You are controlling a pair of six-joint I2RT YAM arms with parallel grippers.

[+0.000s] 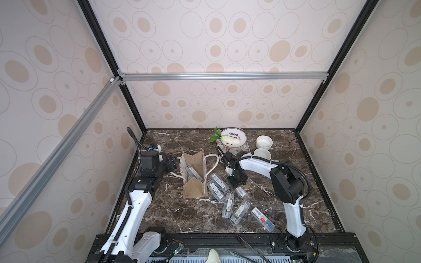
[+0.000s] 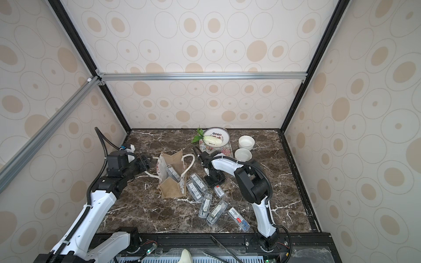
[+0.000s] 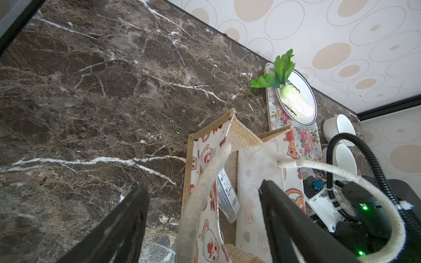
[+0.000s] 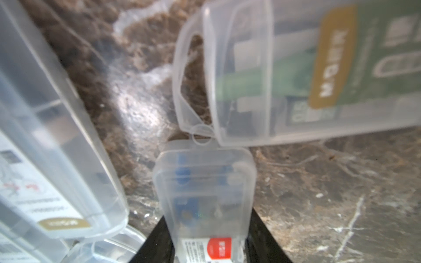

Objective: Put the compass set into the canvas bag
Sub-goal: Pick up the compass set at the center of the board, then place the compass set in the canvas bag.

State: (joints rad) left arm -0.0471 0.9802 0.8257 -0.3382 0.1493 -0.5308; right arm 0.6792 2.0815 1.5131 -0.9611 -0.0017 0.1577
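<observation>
The compass set point(image 1: 241, 192) lies on the surface point(image 1: 182, 216), long axis 11 to 5 o'clock in a top view, clamped in the right pincer point(image 1: 237, 183); the canvas bag point(image 1: 193, 175) stands at its 9 o'clock; the left pincer point(image 1: 173, 164) gapes around the bag's rope handle point(image 3: 194, 205).

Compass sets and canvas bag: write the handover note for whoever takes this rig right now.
Left pincer: open, jaws either side of a rope handle of the canvas bag, not closed on it.
Right pincer: shut on a red-labelled compass set, not yet lifted.
Done: one set inside the upright bag.
Left: bag the gripped set, then the five loose sets beside the bag.
</observation>
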